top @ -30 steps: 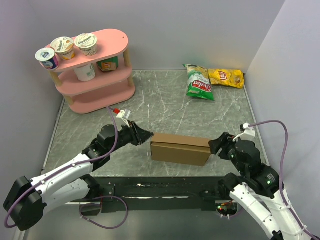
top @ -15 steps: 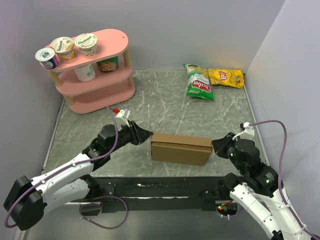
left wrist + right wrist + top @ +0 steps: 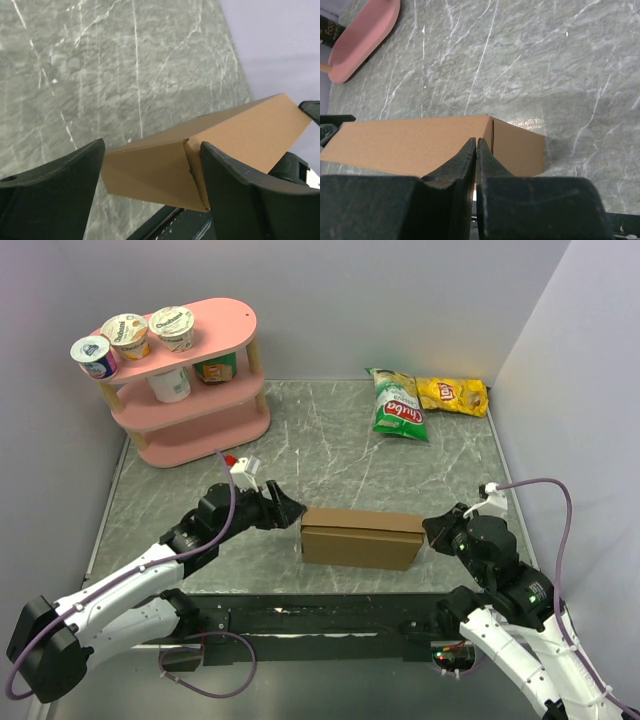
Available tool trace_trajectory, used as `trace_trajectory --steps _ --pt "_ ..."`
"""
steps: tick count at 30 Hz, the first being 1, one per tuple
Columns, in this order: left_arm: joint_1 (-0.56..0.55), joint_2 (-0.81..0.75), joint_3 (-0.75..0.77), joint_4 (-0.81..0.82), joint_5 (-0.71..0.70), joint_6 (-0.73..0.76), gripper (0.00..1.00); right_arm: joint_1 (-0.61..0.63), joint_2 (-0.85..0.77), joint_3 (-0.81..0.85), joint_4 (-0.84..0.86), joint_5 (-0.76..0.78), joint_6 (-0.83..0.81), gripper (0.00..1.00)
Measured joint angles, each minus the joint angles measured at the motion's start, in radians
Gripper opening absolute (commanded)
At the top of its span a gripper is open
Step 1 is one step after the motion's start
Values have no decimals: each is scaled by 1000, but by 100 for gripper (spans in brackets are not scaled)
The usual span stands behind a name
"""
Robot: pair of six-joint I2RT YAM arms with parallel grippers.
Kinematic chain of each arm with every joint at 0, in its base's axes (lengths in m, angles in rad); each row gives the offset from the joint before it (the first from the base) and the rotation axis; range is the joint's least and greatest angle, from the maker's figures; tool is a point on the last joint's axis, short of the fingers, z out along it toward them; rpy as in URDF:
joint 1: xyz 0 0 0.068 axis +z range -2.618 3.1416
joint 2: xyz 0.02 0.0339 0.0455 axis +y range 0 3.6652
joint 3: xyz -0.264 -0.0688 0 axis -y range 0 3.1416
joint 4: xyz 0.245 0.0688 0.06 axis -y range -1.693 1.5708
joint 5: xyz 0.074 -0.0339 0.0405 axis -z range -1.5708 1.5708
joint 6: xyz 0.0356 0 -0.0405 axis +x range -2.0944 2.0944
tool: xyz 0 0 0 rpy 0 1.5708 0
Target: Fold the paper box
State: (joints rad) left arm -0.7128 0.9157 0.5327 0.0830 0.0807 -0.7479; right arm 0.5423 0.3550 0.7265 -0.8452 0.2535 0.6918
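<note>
The worktop (image 3: pixel 330 440) is looking like grey-green stone with thin white lines running over it. Pale purple walls (image 3: pixel 400 300) are standing around it on the left, far and right sides. A pink shelf (image 3: pixel 190 405) is sitting in the far left corner, and small cups (image 3: pixel 125 335) are standing on it. A green chip bag (image 3: pixel 400 405) and a yellow chip bag (image 3: pixel 452 395) are lying side by side at the far right.

The paper box (image 3: pixel 360 540) is lying in the middle of the worktop, close to the near edge. It is plain brown and folded into a long, low box shape.

The left gripper (image 3: pixel 287 510) is sitting at the left end of the box. Its fingers (image 3: pixel 240 190) are spread wide apart, one on each side of that end, and they are not squeezing it. The right gripper (image 3: pixel 432 530) is sitting at the right end of the box. Its fingers (image 3: pixel 460 165) are pressed tight together with nothing between them, and their tips are pointing at that end.

Compared with a second ago, the box is lying in the same spot. The left arm is sitting at about the same height and its gripper is looking much wider. The right arm is sitting only a tiny bit further left.
</note>
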Motion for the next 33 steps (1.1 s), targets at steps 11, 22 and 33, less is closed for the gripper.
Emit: trace_trajectory --steps 11,22,33 --pt "0 -47 -22 -42 69 -36 93 0 5 -1 8 -11 7 9" --pt "-2 -114 -75 18 152 -154 97 0 7 -6 20 -15 7 9" --pt "-2 -150 -142 56 230 -244 79 0 7 -7 23 -14 6 9"
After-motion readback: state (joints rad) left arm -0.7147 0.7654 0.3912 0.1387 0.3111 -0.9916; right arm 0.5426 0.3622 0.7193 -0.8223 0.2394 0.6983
